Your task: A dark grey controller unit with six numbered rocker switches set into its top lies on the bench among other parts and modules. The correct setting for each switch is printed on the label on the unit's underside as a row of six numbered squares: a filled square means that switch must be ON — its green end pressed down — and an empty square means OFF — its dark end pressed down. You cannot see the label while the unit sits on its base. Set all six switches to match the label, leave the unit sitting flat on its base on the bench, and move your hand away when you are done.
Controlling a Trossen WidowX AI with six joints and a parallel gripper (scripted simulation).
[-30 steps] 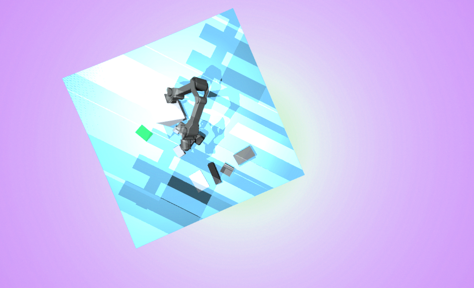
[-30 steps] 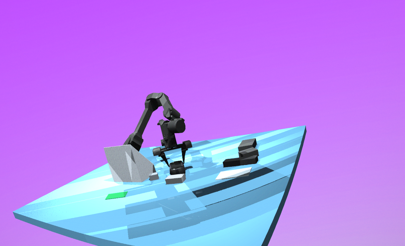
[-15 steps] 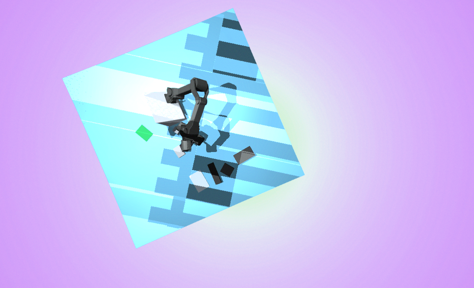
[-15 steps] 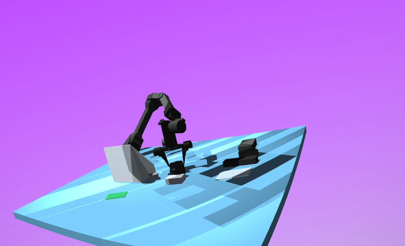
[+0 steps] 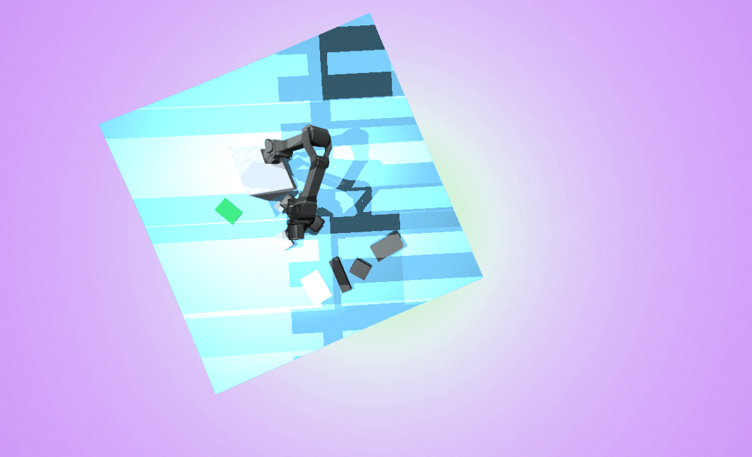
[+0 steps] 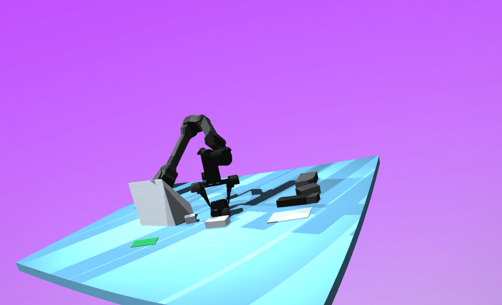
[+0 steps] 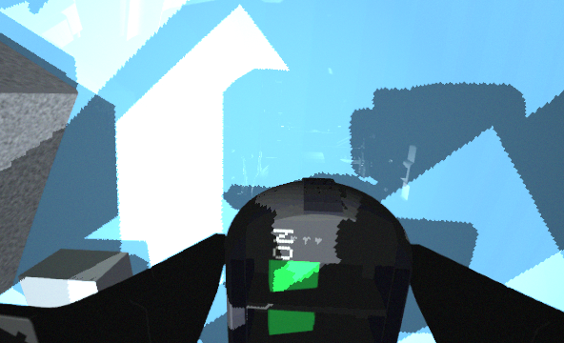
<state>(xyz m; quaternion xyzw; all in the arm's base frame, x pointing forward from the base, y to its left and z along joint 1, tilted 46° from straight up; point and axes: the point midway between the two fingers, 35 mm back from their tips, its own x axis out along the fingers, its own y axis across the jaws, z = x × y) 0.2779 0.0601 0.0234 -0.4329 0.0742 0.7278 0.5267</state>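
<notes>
The dark grey controller unit (image 6: 219, 209) (image 7: 321, 197) seems to sit on the bench (image 5: 225, 295) (image 6: 192, 273), with its rounded end toward the top of the wrist view. My gripper (image 6: 219, 203) (image 7: 315, 250) is open around the unit, one finger beside each long side. In the wrist view, "ON" is printed near the rounded end. Two green switch ends (image 7: 293, 276) (image 7: 292, 322) show below it on the left; the other switches are out of that view. In the top view the arm hides most of the unit. The underside label is hidden.
A large grey wedge block (image 5: 265, 176) (image 6: 152, 206) (image 7: 25, 133) and a small grey block (image 6: 190, 218) (image 7: 58, 292) stand beside the unit. A light block (image 6: 217, 222) is close in front. A green plate (image 5: 228, 211), white plate (image 5: 315, 287) and several dark blocks (image 5: 388, 245) lie farther off.
</notes>
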